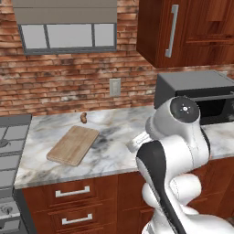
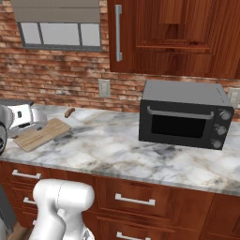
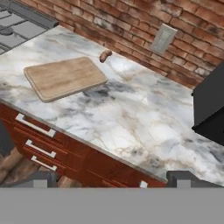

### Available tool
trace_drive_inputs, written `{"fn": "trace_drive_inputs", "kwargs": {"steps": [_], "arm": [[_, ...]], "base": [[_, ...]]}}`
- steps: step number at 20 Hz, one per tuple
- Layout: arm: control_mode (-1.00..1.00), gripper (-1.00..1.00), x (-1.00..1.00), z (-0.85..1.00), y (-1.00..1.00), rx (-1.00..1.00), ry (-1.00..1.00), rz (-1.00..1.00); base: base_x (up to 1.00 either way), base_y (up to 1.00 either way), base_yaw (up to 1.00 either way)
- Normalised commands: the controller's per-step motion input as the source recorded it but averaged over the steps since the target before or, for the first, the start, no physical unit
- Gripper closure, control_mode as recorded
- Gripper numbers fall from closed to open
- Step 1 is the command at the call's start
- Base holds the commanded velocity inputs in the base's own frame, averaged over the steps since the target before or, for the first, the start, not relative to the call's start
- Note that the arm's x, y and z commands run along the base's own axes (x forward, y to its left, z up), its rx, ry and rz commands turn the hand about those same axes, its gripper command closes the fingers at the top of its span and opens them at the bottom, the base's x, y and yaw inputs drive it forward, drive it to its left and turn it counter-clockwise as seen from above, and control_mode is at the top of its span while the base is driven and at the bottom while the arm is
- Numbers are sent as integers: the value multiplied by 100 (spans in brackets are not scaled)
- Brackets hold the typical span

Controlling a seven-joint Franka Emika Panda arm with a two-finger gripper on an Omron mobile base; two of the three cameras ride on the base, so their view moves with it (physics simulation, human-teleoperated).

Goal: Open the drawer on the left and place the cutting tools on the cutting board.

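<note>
The cutting board point(image 1: 73, 145) lies flat on the marble bench point(image 1: 116, 125), bare on top, at about nine o'clock from the arm's elbow in the left base view; in the hand view the cutting board point(image 3: 64, 77) sits at roughly ten o'clock from the picture's middle. Just beyond its far corner, at about one o'clock from it and apart from it, a small brown object point(image 1: 83, 118) rests on the bench near the brick wall; what it is I cannot tell. The drawer point(image 1: 72, 192) under the board is shut, its silver bar handle flush across the reddish-brown front, with a second drawer front below it. The fingers point(image 3: 113, 178) are spread wide and grasp nothing, hanging above the bench's front edge, one dark tip at seven o'clock and the other at five o'clock of the hand view. A dark toaster oven point(image 2: 182, 114) stands on the bench at three o'clock, well apart from the board. A stove point(image 1: 10, 137) adjoins the bench at nine o'clock.
</note>
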Motion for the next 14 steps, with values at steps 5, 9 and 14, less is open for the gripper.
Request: {"fn": "trace_drive_inputs", "kwargs": {"steps": [5,9,14], "arm": [[-100,-100,-58,-31,100,-23,-9,12],[-100,-100,-27,-35,70,-20,-7,10],[-100,-100,-4,-21,18,-15,-2,4]], "base": [[0,0,0],[0,0,0],[0,0,0]]}}
